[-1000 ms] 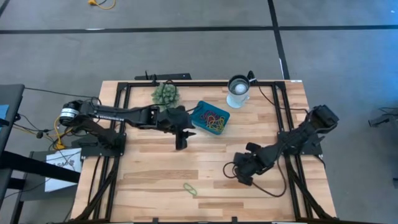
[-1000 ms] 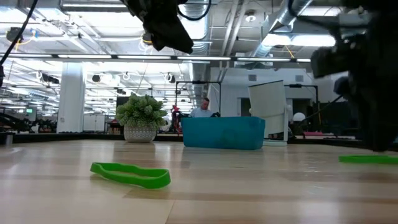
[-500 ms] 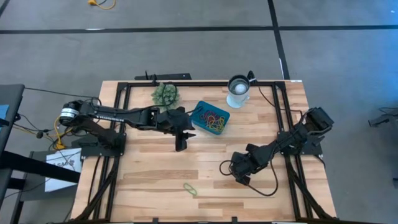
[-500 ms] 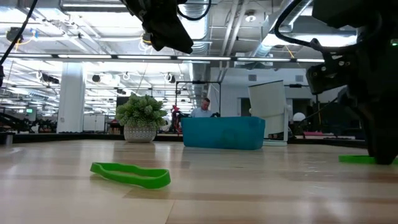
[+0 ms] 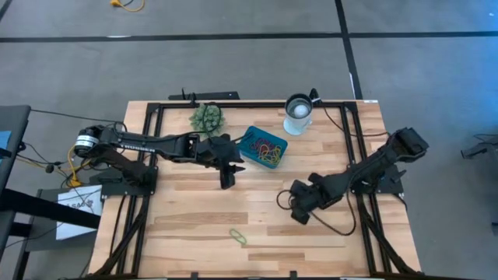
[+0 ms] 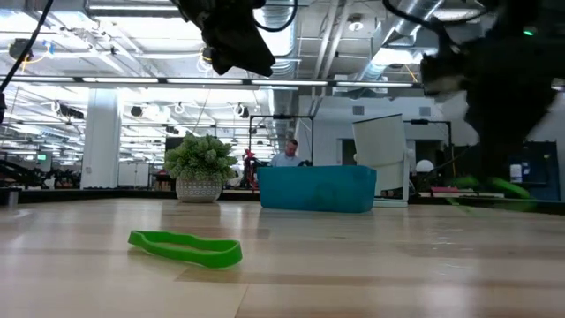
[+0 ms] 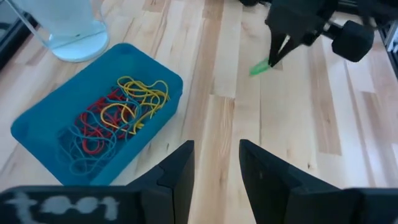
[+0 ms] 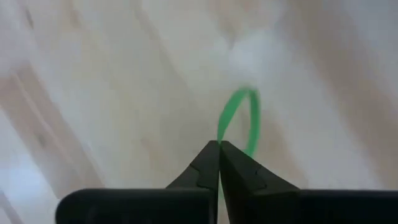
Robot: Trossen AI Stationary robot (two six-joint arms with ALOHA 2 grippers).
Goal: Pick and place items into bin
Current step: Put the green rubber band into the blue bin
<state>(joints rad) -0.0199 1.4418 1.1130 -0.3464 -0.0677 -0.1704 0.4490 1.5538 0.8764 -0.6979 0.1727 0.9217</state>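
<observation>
Right end effector (image 8: pixel 219 147) lifted green band (image 8: pixel 239 118) off table, apparently.

No text is showing clearly enough to be read. The left arm (image 5: pixel 148 143) is carrying a line of pale lettering along its dark link, but the letters are staying too small to make out.

A shallow teal-blue plastic bin (image 7: pixel 74 127) filled with tangled red, yellow and blue rubber bands (image 7: pixel 115 118) is seen on the wooden table (image 7: pixel 292 118), while a green rubber band (image 7: pixel 260 66) is pinched by the right pincer (image 7: pixel 277 55) beyond.
</observation>
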